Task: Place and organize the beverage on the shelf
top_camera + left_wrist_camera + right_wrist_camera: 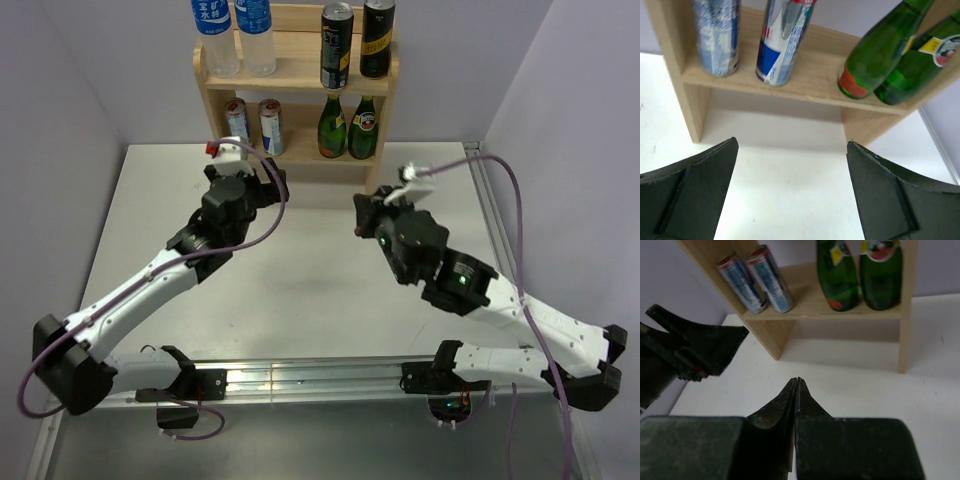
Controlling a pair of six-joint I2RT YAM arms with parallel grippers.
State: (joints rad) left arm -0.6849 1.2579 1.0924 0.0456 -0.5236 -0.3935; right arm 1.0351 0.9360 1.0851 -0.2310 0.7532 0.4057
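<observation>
Beyond left hand, silver cans stand, seemingly apart.

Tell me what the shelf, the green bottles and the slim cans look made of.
shelf: light unpainted wood, matte, with faint grain showing on the board.
green bottles: probably glass, glossy and see-through, with sharp highlights.
slim cans: likely thin metal, shiny silver with printed red-blue marks.

Eight drinks upright on shelf
</observation>
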